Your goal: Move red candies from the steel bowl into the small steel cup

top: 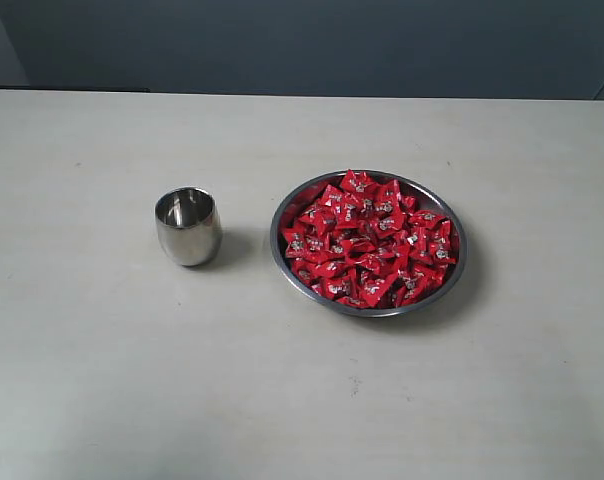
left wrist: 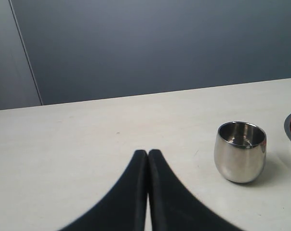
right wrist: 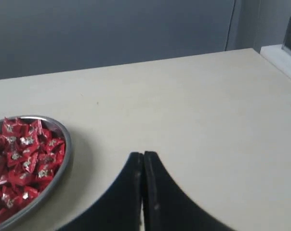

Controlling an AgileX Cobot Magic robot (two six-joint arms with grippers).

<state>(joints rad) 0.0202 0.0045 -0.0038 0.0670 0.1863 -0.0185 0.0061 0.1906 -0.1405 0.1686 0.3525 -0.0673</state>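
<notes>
The steel bowl (top: pixel 452 262) sits right of the table's middle, heaped with red candies (top: pixel 367 238). To its left stands the small steel cup (top: pixel 188 227), upright, with nothing red showing inside. Neither arm appears in the exterior view. In the left wrist view my left gripper (left wrist: pixel 148 153) is shut with nothing in it, high over the table, with the cup (left wrist: pixel 240 153) off to one side ahead. In the right wrist view my right gripper (right wrist: pixel 143 155) is shut and holds nothing, with the bowl (right wrist: pixel 64 150) and its candies (right wrist: pixel 25 156) beside it.
The pale table (top: pixel 102 380) stretches wide around both vessels. A dark grey wall (top: pixel 302 40) runs behind its far edge. A white ledge (right wrist: pixel 283 57) lies past the table's corner in the right wrist view.
</notes>
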